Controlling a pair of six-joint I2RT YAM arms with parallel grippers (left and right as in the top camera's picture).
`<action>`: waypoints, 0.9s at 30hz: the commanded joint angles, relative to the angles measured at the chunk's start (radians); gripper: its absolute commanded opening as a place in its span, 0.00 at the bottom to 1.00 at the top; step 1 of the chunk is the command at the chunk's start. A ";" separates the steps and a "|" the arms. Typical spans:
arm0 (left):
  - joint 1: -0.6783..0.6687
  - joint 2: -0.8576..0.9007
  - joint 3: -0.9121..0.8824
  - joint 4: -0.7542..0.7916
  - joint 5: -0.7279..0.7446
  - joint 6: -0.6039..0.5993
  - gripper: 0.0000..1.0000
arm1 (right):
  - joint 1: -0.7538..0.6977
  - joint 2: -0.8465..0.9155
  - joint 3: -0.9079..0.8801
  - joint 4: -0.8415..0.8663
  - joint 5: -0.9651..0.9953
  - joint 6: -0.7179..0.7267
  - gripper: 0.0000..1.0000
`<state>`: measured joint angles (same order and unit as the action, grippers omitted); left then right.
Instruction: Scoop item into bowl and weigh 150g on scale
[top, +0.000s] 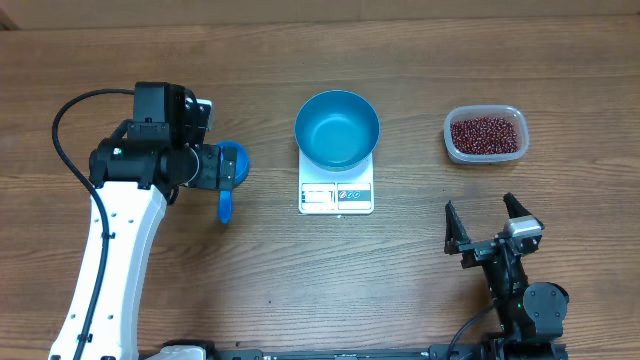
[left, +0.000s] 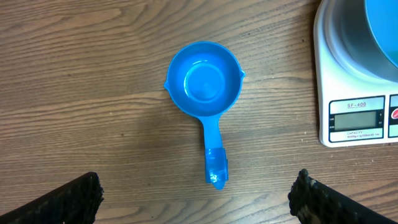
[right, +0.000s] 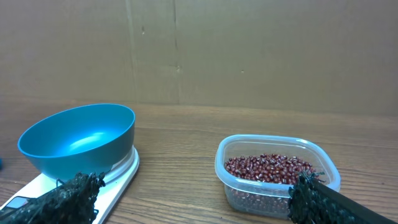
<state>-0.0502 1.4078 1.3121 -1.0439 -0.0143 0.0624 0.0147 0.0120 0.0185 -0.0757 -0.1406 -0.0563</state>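
The empty blue bowl (top: 337, 128) (right: 78, 140) stands on the white scale (top: 336, 196) (left: 357, 118) at the table's middle. The red-brown beans (top: 486, 134) (right: 267, 167) fill a clear tub (top: 450, 148) to its right. A small blue scoop (left: 205, 81) lies empty on the wood left of the scale, handle toward the front. My left gripper (left: 198, 186) hovers open above the scoop, its fingers wide on either side of the handle end and touching nothing. My right gripper (top: 487, 222) (right: 194, 190) stands open near the front right, pointing at the tub and the scale, holding nothing.
The scale's display (left: 356, 121) faces the table's front. A brown cardboard wall (right: 199, 50) rises behind the table in the right wrist view. Bare wood lies between the scale and the tub.
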 joint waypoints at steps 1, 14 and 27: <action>0.006 0.006 0.027 0.008 0.008 0.020 0.99 | 0.005 -0.009 -0.010 0.003 0.008 -0.005 1.00; 0.006 0.006 0.027 0.027 0.008 0.020 1.00 | 0.005 -0.009 -0.011 0.003 0.008 -0.005 1.00; 0.006 0.006 0.027 0.049 0.007 0.019 1.00 | 0.005 -0.009 -0.011 0.003 0.008 -0.005 1.00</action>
<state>-0.0502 1.4078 1.3121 -0.9985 -0.0143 0.0628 0.0147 0.0120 0.0185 -0.0753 -0.1402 -0.0566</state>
